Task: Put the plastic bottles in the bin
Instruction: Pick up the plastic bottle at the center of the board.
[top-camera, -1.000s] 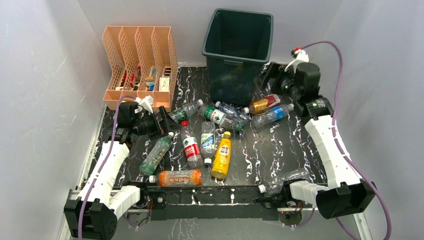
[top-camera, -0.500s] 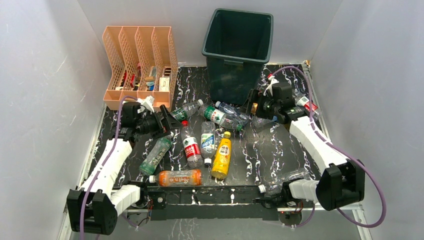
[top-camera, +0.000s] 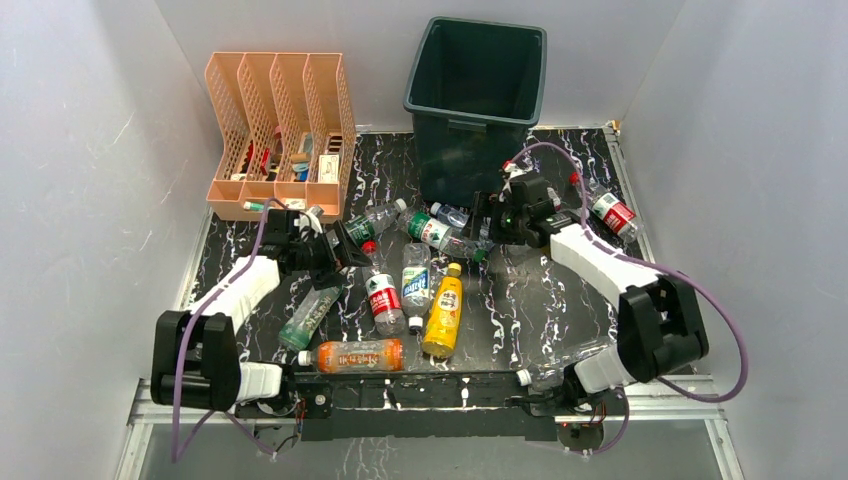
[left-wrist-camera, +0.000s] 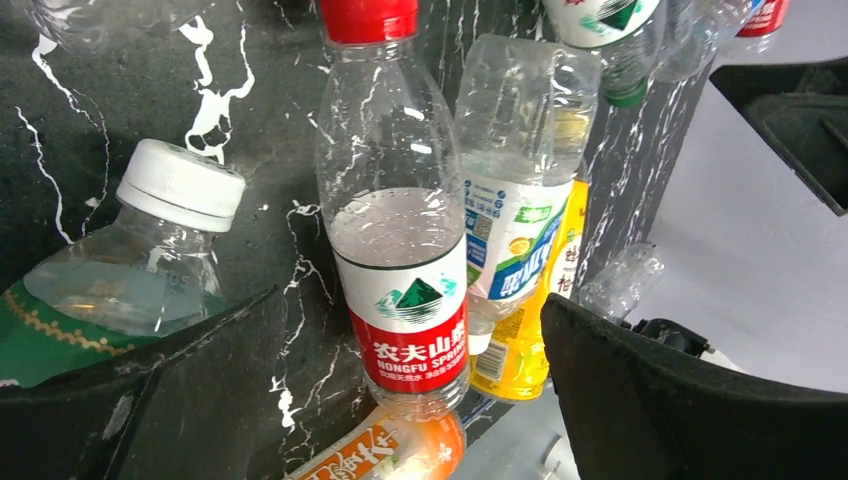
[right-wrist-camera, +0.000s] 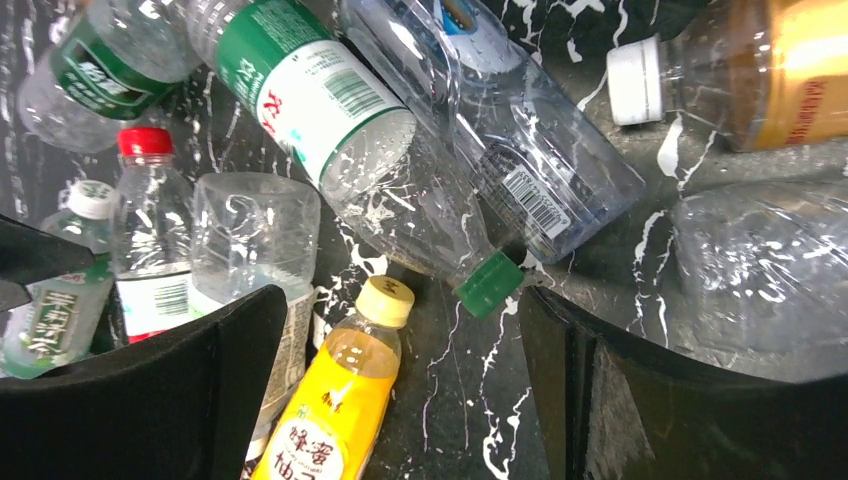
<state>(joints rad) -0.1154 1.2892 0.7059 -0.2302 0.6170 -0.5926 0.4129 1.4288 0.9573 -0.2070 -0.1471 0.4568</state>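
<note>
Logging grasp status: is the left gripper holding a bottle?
No, the left gripper stands wide open, with the red-capped bottle lying loose between its jaws.

The black marbled table (top-camera: 525, 310) carries scattered plastic bottles (top-camera: 441, 318), the green bin (top-camera: 465, 160) and a peach organizer (top-camera: 280, 110)

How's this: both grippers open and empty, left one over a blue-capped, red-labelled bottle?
Cap is red, not blue, per the left wrist view. Both the left gripper and right gripper are open and empty, left over the red-labelled bottle.
</note>
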